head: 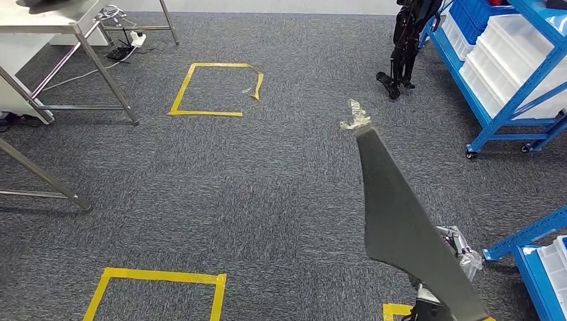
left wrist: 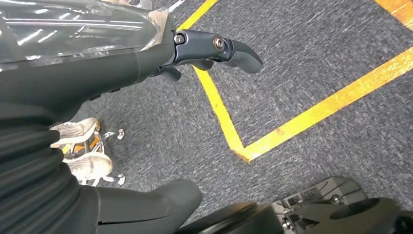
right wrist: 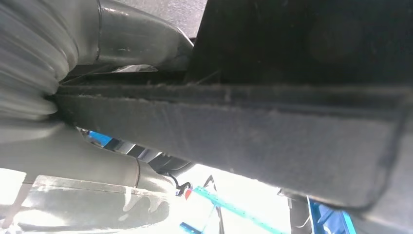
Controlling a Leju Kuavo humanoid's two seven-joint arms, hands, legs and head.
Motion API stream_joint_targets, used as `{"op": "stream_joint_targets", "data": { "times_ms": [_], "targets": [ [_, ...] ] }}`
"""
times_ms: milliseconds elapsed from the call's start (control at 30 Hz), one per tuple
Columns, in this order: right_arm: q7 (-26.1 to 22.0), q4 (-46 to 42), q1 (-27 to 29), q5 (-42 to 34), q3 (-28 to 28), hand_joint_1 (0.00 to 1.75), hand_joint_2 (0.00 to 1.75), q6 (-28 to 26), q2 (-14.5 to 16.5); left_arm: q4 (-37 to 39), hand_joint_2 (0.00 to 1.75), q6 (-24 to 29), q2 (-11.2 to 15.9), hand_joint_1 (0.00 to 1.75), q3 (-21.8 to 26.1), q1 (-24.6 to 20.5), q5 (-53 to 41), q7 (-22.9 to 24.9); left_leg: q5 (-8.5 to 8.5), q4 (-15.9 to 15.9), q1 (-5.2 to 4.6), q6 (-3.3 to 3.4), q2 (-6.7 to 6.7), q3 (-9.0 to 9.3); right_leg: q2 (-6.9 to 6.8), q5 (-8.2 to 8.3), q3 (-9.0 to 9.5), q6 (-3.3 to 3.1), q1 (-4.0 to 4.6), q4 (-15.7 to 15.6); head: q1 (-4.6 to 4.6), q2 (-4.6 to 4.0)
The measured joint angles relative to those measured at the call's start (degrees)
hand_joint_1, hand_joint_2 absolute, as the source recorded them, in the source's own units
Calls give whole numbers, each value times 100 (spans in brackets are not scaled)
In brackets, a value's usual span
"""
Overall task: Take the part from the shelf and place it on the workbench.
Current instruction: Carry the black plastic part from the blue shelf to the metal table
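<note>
Dark grey and felt-like, the part (head: pixel 401 234) is standing up from the right hand (head: pixel 461 257), which is gripping it near its wide lower end; its narrow tip is reaching up and away from the hand over the carpet (head: pixel 267 194). In the right wrist view the right hand's thick grey thumb (right wrist: pixel 141 39) and fingers (right wrist: pixel 97 170) are lying on opposite faces of the part's (right wrist: pixel 272 141) fuzzy edge, clamping it between them. A scrap of clear plastic film (head: pixel 354 115) is lying on the floor just beyond the part's tip.

The left hand (left wrist: pixel 146 68) is hanging over the carpet in its wrist view, holding nothing, with one dark finger (left wrist: pixel 219 48) stretched out and the thumb (left wrist: pixel 160 200) well apart from it. Lines of yellow floor tape (left wrist: pixel 234 136) are crossing the carpet beneath this hand.

Away to the right hand's outer side, a blue shelf rack (head: pixel 521 80) is carrying white bins (head: pixel 515 47). Far across the floor on the left hand's side, steel table legs (head: pixel 100 67) are standing, with a yellow tape square (head: pixel 214 90) between them and the rack.
</note>
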Motion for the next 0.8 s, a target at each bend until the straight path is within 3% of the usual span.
{"op": "stream_joint_targets", "data": {
  "times_ms": [67,133,167,200,233,300,367,433,500,533,600,667,700,733,800],
  "targets": [
    [-10,-31,23,19,1,175,175,0,2,10,175,14,17,0,0,1,2,-14,-318,536,6,-46,255,-251,-95,-2,4,-81,8,-7,-21,0],
    [-4,-45,43,71,4,175,175,0,7,22,175,20,33,0,1,5,4,-28,-638,1271,20,-76,358,-613,-208,-13,2,-122,39,-6,-30,0],
    [4,-48,45,98,6,175,175,0,12,28,175,19,41,0,1,12,5,-32,-685,1481,23,-79,371,-721,-263,-17,2,-128,50,-6,-31,0],
    [16,-52,43,123,9,175,175,0,20,33,175,16,50,0,1,18,6,-36,-613,1455,24,-74,384,-709,-318,-21,5,-132,58,-6,-31,-1],
    [27,-59,41,139,11,175,175,0,29,36,175,11,59,0,1,23,6,-38,-467,1237,23,-61,407,-598,-365,-24,10,-135,64,-6,-31,-1],
    [49,-91,31,159,16,175,175,0,46,36,175,-2,77,0,-2,18,6,-48,-134,445,-2,-15,575,-176,-450,-37,26,-127,88,-2,-31,-2],
    [100,-145,15,197,21,175,175,0,59,36,175,-38,87,0,-18,-2,5,-66,-12,-32,-49,32,697,70,-525,-57,36,-91,123,2,-26,-2],
    [202,-221,-8,278,38,175,175,0,79,34,175,-102,88,0,-56,-14,3,-74,-11,-94,-85,78,624,81,-609,-73,55,-40,131,-7,-23,-1],
    [316,-310,-35,351,55,175,175,1,96,26,175,-165,81,0,-106,-20,-1,-68,29,-147,-66,145,531,115,-537,-133,30,8,115,84,-24,-1],
    [363,-355,-47,373,58,175,175,4,100,20,175,-192,76,0,-130,-37,-2,-63,54,-174,-48,181,485,132,-427,-227,-52,16,111,265,-19,-1],
    [463,-419,-73,414,61,175,175,30,104,2,175,-233,59,0,-173,-80,-3,-51,80,-190,-28,226,386,137,-197,-520,-386,2,92,951,-8,0],
    [563,-452,-117,464,62,175,175,96,111,-31,175,-267,39,0,-214,-97,-3,-26,85,-188,-26,234,272,131,-138,-719,-710,24,78,1584,-5,-1],
    [594,-458,-150,493,60,175,175,140,120,-52,175,-278,30,0,-232,-94,-3,-9,85,-185,-21,232,214,133,-133,-693,-746,67,68,1631,-5,-1],
    [611,-463,-190,519,56,175,175,184,132,-75,175,-286,22,0,-245,-90,-2,7,85,-180,-12,224,155,139,-123,-571,-658,127,52,1422,-6,-1],
    [620,-467,-285,560,51,175,175,253,163,-130,175,-295,3,0,-259,-89,-1,28,78,-157,8,180,36,144,-6,-243,-288,250,-1,624,-3,-1]
  ]
}}
